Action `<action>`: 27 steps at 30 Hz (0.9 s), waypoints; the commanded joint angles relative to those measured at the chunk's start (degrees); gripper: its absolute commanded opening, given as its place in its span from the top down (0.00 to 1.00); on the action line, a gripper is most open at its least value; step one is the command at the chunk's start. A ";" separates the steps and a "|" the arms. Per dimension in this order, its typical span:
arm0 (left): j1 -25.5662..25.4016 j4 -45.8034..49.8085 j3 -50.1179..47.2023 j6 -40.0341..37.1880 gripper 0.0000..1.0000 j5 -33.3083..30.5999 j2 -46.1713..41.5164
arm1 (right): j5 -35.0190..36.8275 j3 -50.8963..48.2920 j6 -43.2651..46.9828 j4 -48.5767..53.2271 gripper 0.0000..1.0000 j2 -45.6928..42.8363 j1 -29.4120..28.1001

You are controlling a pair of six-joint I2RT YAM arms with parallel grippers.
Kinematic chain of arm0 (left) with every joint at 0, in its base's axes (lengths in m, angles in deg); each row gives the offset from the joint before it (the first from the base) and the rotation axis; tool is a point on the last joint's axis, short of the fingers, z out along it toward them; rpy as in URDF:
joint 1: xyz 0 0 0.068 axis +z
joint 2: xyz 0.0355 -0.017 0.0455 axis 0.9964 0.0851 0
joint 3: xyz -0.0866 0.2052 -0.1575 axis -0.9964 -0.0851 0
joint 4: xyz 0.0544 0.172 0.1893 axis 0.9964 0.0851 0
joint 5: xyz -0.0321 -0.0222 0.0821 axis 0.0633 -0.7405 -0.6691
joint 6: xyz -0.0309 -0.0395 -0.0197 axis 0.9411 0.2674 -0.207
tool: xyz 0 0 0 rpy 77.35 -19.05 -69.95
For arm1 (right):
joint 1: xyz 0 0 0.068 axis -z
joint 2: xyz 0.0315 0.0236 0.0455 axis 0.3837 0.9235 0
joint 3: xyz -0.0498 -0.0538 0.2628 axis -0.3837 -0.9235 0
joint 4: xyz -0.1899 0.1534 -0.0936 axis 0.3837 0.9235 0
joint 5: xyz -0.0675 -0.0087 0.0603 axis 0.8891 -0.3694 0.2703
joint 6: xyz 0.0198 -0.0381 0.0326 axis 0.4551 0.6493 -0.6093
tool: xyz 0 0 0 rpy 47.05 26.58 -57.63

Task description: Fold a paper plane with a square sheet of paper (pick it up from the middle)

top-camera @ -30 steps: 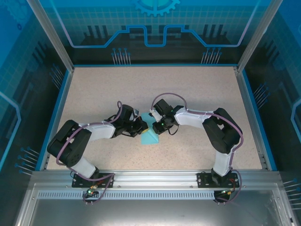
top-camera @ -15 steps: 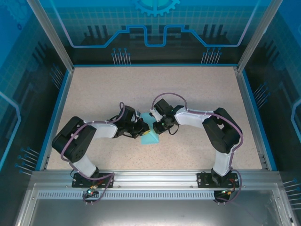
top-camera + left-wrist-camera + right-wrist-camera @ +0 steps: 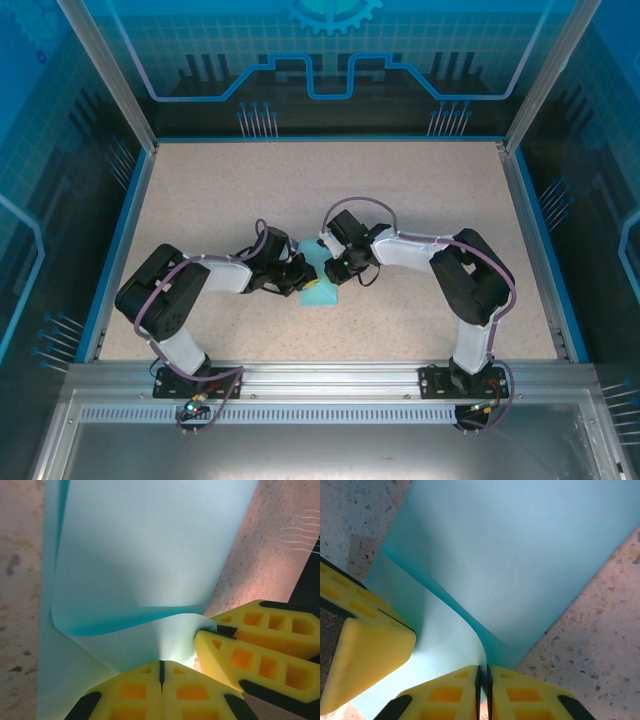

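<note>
The square sheet of paper (image 3: 321, 292) lay mid-desk (image 3: 420, 210), curled over in one early, uncreased fold, the left fingers (image 3: 132, 686) shut and pressing on it, the right fingers (image 3: 522, 690) slightly open around its edge, with nearly all folding judged outstanding.

You've got both arms folded low, elbows out, wrists turned inward, meeting in the middle. On the left gripper (image 3: 296, 281) the jaws are pressed flat together, pressing down on the square sheet of paper (image 3: 320, 293). The right gripper (image 3: 336, 271) has jaws slightly apart, around the edge of the same sheet. The two sets of yellow fingertips (image 3: 240, 655) sit just beside each other.
</note>
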 commanded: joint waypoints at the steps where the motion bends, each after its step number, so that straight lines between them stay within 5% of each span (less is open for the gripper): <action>1: -0.30 2.16 -1.65 -1.42 1.00 -2.07 1.34 | -1.39 -0.21 -1.28 -0.79 0.83 0.14 1.01; 12: -0.39 1.64 -1.32 -1.67 1.00 -2.21 2.91 | -4.47 -6.67 -9.38 -3.62 0.63 -13.11 2.34; 21: -0.36 1.32 -1.14 -1.77 1.00 -1.96 3.60 | -18.98 -13.45 -24.05 -13.90 0.88 -13.82 -0.09; 27: -0.34 1.62 -0.81 -1.97 1.00 -1.89 3.80 | -18.92 -13.40 -26.87 -15.03 0.88 -10.62 -1.38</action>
